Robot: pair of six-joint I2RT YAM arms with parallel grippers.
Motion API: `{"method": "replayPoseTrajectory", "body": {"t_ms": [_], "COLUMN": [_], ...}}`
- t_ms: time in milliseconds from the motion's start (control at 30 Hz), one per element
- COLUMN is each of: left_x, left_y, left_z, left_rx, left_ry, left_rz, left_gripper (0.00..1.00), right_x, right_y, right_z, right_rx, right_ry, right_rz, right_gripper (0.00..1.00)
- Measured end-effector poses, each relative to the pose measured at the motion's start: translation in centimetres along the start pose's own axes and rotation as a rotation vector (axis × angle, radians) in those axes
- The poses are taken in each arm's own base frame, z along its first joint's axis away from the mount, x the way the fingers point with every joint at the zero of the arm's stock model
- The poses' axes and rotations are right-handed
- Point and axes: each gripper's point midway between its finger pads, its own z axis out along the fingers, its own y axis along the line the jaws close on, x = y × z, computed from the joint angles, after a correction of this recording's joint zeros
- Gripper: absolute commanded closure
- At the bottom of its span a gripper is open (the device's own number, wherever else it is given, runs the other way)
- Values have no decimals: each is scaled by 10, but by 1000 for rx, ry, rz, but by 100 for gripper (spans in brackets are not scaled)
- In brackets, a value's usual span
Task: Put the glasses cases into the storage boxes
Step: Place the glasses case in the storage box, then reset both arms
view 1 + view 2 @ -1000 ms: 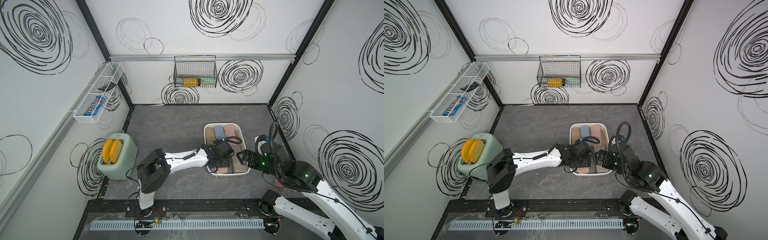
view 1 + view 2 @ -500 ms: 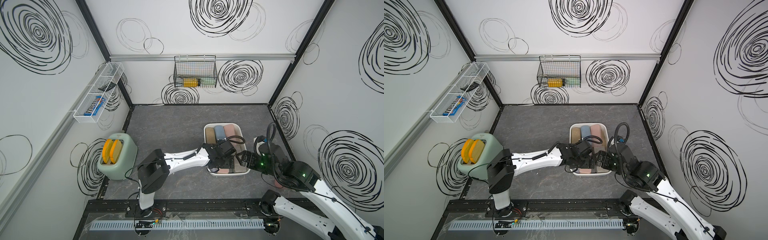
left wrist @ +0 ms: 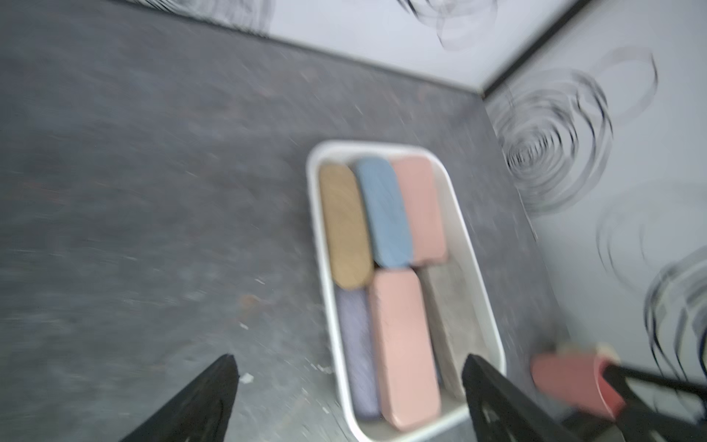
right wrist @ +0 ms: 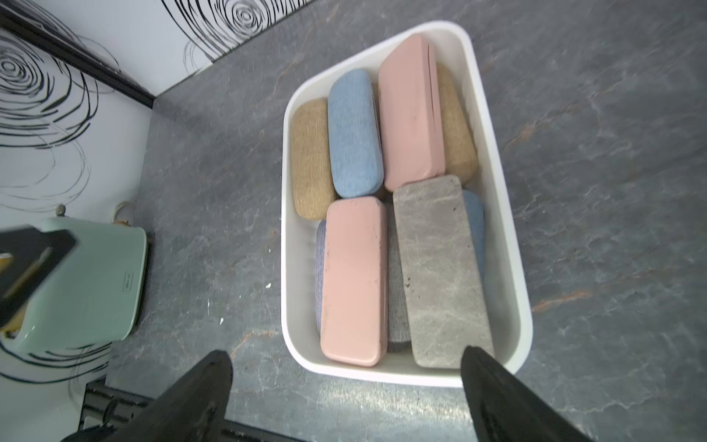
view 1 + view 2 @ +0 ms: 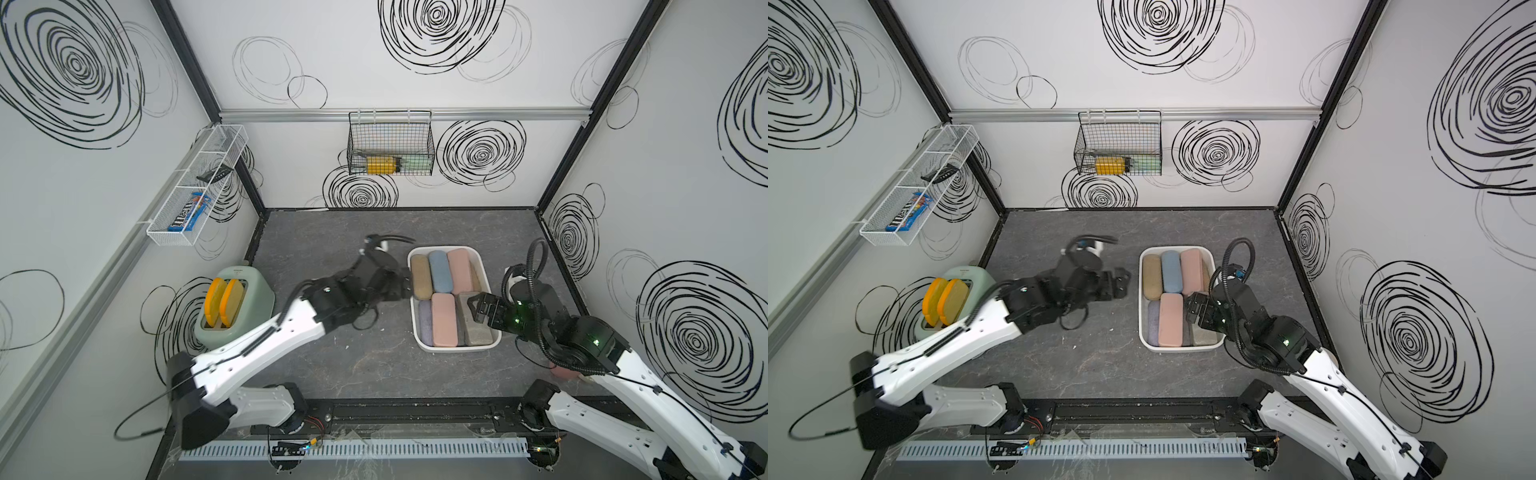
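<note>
Hovering my left gripper (image 5: 1121, 284) just left of the white rectangular plastic bin (image 5: 417, 332), jaws wide apart, nothing held. The matte oblong glasses cases (image 5: 444, 320) in tan, blue, pink, lilac and grey lie packed inside it. My right gripper (image 5: 476, 310) hangs over the bin's right edge, fingers spread, empty.

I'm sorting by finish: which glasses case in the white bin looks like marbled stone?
The grey rectangular case beside a smooth pink case; the others are woven fabric or plain pink.
</note>
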Motion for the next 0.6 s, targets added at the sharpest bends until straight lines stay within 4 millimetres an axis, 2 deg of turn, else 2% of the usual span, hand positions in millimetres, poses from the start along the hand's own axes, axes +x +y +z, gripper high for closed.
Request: {"method": "replayPoseTrajectory", "body": {"t_ms": [67,133,233,300,333,367,400,500,567,600], "left_x": [-24,-17,25,69,84,93,95,77,66,62], "left_y": [64,112,176,224,241,250,249,231,226,227], "left_z": [-9,-16,-1,14,17,20,24,31,33,33], "left_rx": [-118,-194,-312,-425,-472,-496,-488,-421,-411,-419], "left_ry": [-191,-343,-448,-376,-340,-312,-301,-353,-392,-407], "left_rz": [-3,46,140,216,241,268,294,354,352,345], "left_gripper": [4,4,4,4,4,4,4,4,4,4], "right_x": [-7,-11,-21,-28,-29,-28,-26,-16,-23,-30], "right_y": [-7,-21,-62,-101,-118,-142,-162,-216,-228,-227], "right_z": [9,20,40,54,59,64,69,72,70,70], "right_rx": [13,50,206,351,412,491,551,708,739,731], "right_ry": [-88,-180,-324,-396,-414,-427,-429,-410,-428,-453], "right_rz": [-36,-75,-95,-83,-75,-60,-48,1,19,18], "right_gripper": [3,3,3,2,3,2,3,2,3,2]}}
